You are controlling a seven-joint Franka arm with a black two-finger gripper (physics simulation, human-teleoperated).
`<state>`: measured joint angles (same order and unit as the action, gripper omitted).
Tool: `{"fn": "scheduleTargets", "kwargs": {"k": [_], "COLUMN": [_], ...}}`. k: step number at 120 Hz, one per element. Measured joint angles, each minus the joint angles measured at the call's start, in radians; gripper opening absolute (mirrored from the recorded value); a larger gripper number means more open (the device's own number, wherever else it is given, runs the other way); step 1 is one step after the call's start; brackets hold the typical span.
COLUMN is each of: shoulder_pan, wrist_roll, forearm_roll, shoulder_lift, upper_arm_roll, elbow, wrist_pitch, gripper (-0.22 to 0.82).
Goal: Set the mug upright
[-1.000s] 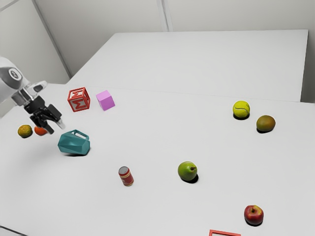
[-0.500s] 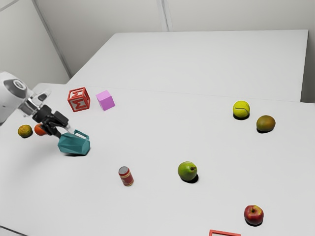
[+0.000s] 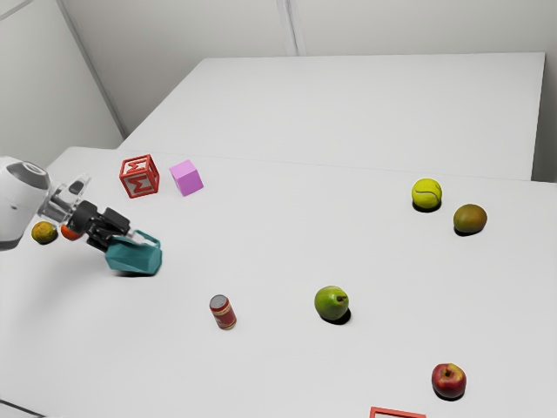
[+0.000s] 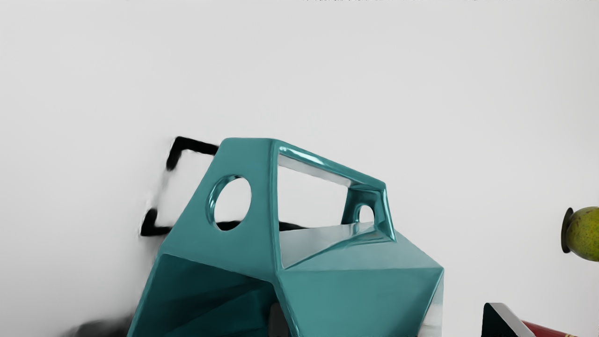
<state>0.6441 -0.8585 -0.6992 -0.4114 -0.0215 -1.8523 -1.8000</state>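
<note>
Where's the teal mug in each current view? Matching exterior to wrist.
Exterior view: the mug lies on its side toward the exterior view's left, between the orange fruit and red can.
Wrist view: mug between the open fingers, one reaching into its mouth.
Shared landmark: green pear.

With twelve o'clock straight out from our jaws, we see the teal mug (image 4: pixel 360 299) lying on its side on the desk (image 4: pixel 421 93), handle (image 4: pixel 248 159) toward twelve, open mouth (image 4: pixel 201 299) toward eight. Our jaws stand apart, one inside the mouth, the other outside, a gap between it and the mug. The green pear (image 4: pixel 585 234) sits well apart from the mug, at three o'clock; the red can (image 4: pixel 547 329) is partly hidden behind the outer jaw.
</note>
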Motion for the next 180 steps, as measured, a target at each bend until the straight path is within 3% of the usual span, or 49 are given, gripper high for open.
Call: {"fn": "scheduleTargets", "kwargs": {"k": [22, 51, 76, 135, 180], "shoulder_pan": [0.0, -0.004, -0.031, -0.265, -0.389], "wrist_roll": [-0.026, -0.05, -0.064, 0.101, 0.297], "forearm_roll": [-0.015, -0.015, -0.004, 0.313, 0.44], "shoulder_lift": [0.003, 0.064, 0.141, 0.292, 0.425], "upper_arm_roll": [-0.002, -0.006, -0.006, -0.007, -0.018], "elbow": [0.0, -0.024, -0.043, -0.054, -0.232], "wrist_pitch": [-0.001, -0.005, -0.006, -0.014, -0.161], "gripper": [0.06, -0.11, -0.13, -0.17, -0.17]}}
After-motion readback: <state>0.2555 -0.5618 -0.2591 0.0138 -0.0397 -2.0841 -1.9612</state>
